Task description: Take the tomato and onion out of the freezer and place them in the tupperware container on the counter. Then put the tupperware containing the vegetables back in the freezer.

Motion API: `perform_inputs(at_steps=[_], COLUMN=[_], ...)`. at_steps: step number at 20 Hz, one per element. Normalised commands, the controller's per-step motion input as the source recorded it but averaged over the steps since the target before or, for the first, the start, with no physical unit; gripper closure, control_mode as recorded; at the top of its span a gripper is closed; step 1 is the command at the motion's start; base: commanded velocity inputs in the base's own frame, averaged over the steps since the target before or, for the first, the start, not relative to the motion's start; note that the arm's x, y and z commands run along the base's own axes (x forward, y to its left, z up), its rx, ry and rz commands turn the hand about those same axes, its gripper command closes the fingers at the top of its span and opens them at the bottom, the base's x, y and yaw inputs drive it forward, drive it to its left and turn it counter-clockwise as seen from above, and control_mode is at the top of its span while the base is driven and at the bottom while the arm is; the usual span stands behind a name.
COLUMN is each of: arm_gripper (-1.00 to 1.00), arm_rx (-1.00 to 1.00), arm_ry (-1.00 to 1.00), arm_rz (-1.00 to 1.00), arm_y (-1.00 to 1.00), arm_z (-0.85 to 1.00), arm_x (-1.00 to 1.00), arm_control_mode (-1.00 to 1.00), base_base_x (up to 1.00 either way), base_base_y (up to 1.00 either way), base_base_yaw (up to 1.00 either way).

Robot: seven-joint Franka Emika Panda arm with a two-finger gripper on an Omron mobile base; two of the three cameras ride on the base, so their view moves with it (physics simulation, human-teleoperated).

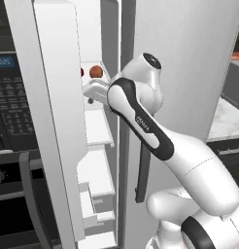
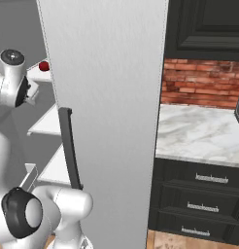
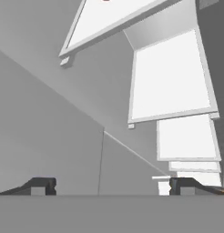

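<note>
The freezer (image 1: 99, 129) stands open, with white shelves inside. On its upper shelf lies the orange-brown onion (image 1: 95, 71). To its left, the deep-red tomato (image 1: 82, 72) peeks past the open door's edge; the right base view shows the tomato (image 2: 43, 65) more fully. My hand (image 1: 93, 90) is in front of the shelves, above that shelf's level. In the hand view my gripper (image 3: 113, 186) is open, its fingertips (image 3: 43, 185) wide apart with nothing between them, facing the grey inner wall and white shelves (image 3: 170, 77). The marble counter (image 2: 199, 131) lies to the right. The tupperware container is out of view.
The open freezer door (image 1: 48, 107) stands close on the left of my arm, with a black oven and keypad (image 1: 9, 107) behind it. A closed grey door (image 2: 107, 97) with a long dark handle (image 2: 70, 146) stands to the right. Dark drawers (image 2: 204, 194) sit under the counter.
</note>
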Motion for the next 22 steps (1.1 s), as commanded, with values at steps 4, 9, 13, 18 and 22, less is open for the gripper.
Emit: perform_inputs(at_steps=[4, 9, 13, 18, 22], arm_gripper=[-1.0, -1.0, -1.0, -1.0, -1.0], arm_rx=[0.13, 0.12, 0.13, 0.15, 0.03], arm_ry=[0.0, 0.0, 0.0, 0.0, -0.09], arm_rz=[0.0, 0.02, 0.06, 0.1, 0.01], arm_y=[0.8, 0.77, 0.78, 0.58, -0.23], arm_z=[0.0, 0.03, 0.09, 0.26, 0.95], arm_x=[0.0, 0.0, -0.1, -0.18, -0.61], arm_control_mode=[-1.0, -1.0, -1.0, -1.0, -1.0], base_base_x=[0.0, 0.0, 0.0, 0.0, 0.0], base_base_y=[0.0, 0.0, 0.0, 0.0, 0.0], base_base_yaw=[0.0, 0.0, 0.0, 0.0, 0.0])
